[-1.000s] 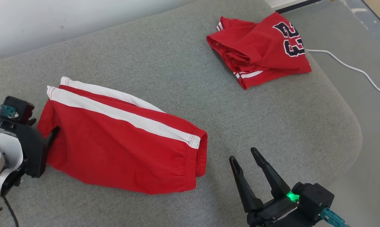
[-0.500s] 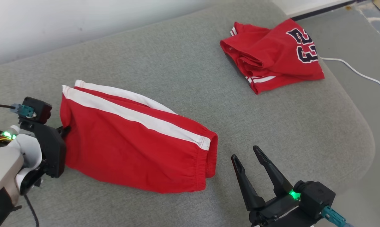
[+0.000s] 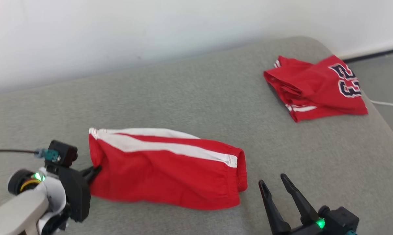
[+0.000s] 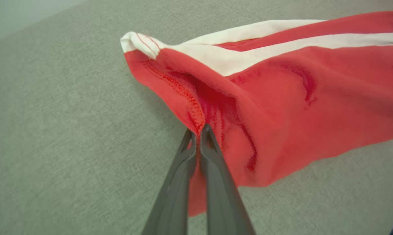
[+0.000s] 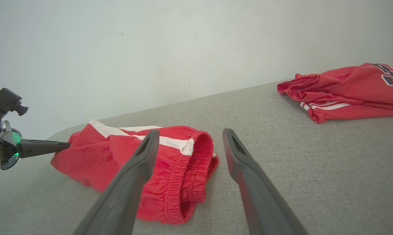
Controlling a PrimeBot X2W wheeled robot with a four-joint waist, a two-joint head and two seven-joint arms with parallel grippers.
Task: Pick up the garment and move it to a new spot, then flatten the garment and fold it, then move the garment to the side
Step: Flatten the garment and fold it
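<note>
The garment (image 3: pixel 167 176) is a pair of red shorts with white side stripes, lying on the grey cushion (image 3: pixel 183 98). My left gripper (image 3: pixel 97 169) is shut on the red hem at the shorts' left end. In the left wrist view the closed fingertips (image 4: pixel 198 129) pinch the stitched hem, and the cloth of the garment (image 4: pixel 297 98) is bunched and raised there. My right gripper (image 3: pixel 272 180) stands open just right of the elastic waistband, holding nothing. In the right wrist view the right gripper (image 5: pixel 191 131) faces the waistband of the garment (image 5: pixel 95 153), with the left gripper (image 5: pixel 64 146) at the far end.
A folded red jersey (image 3: pixel 317 88) with dark numerals lies at the cushion's far right corner, also the jersey (image 5: pixel 346 85) in the right wrist view. A white cable (image 3: pixel 387 104) runs on the floor beyond it. A pale wall backs the cushion.
My left gripper has shut on the shorts' hem and raised that end slightly. The head camera has tilted up, shifting the whole picture. The right gripper stays open.
</note>
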